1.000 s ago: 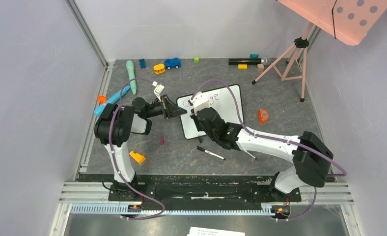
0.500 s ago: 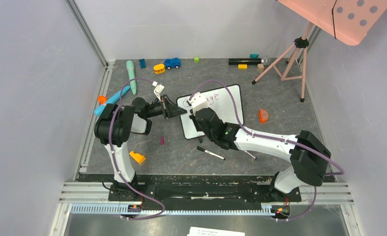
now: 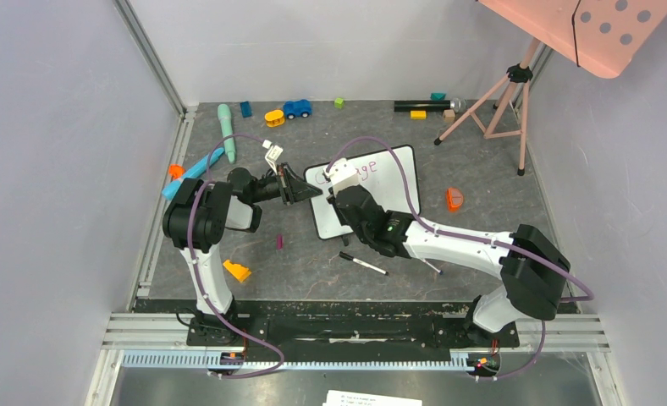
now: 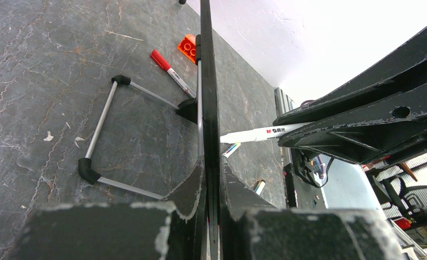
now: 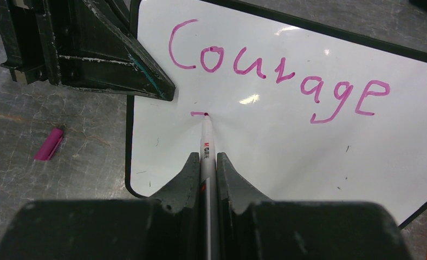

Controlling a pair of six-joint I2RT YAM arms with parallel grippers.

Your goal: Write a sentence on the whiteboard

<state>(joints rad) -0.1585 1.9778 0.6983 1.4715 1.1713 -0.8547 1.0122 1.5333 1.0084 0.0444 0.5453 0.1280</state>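
**Line two started**

Left gripper (image 3: pixel 300 188) clamps the whiteboard (image 3: pixel 394 190) mid-table, at its 10 o'clock corner. Sentence (image 5: pixel 276 76) reads "Courage". Right gripper (image 5: pixel 205 158) pinches marker (image 5: pixel 206 138), tip touching whiteboard at a short stroke (image 5: pixel 198 114), 6 o'clock of the C.

Overhead plus close wrist views, whiteboard (image 3: pixel 389 184) shared
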